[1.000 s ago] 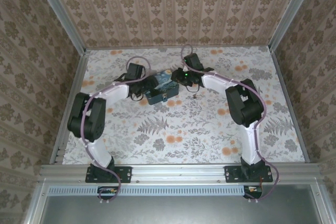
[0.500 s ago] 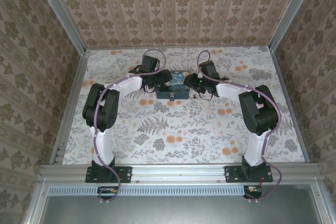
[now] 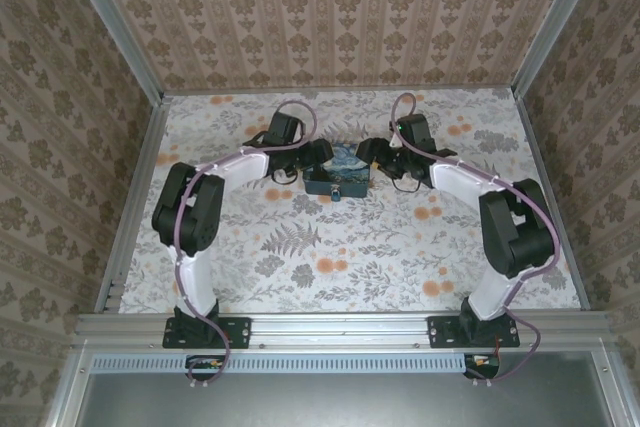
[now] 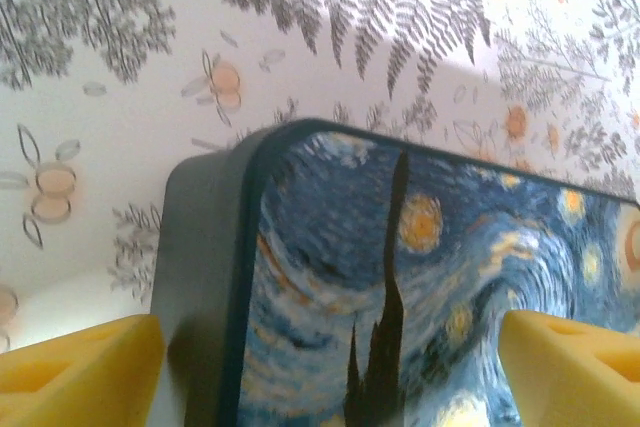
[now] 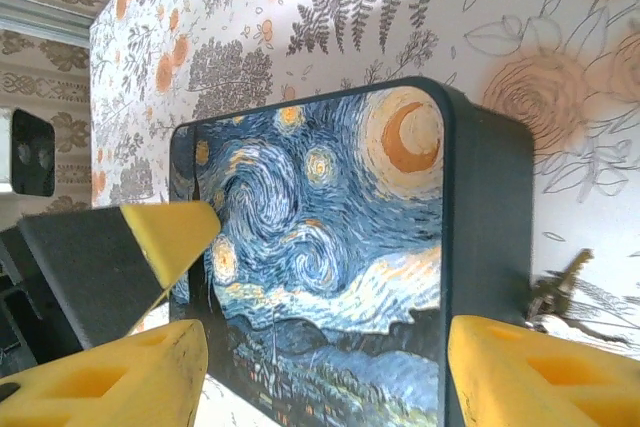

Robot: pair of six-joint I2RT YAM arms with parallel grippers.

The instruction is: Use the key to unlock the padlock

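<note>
The padlock (image 3: pixel 338 190) is a tiny bluish spot on the near wall of the Starry Night tin (image 3: pixel 338 175). In the right wrist view the key (image 5: pixel 556 291), a thin dark metal piece, lies on the floral cloth against the tin's (image 5: pixel 330 247) dark side wall. My left gripper (image 3: pixel 318 155) hangs open over the tin's (image 4: pixel 400 277) lid at its left end. One of its yellow fingers (image 4: pixel 80 372) stands off the tin's edge. My right gripper (image 3: pixel 368 152) is open at the tin's right end, its pads (image 5: pixel 540 372) wide apart above the lid and holding nothing.
The tin sits at the back middle of the floral table (image 3: pixel 330 267). Patterned walls with aluminium rails (image 3: pixel 130 197) close in the left, back and right. The left gripper's finger (image 5: pixel 170 232) shows close beside my right one over the tin.
Both arms swung toward the right, and the tin slid right and squared up. The right gripper's jaws spread much wider. The left gripper opened slightly more.
</note>
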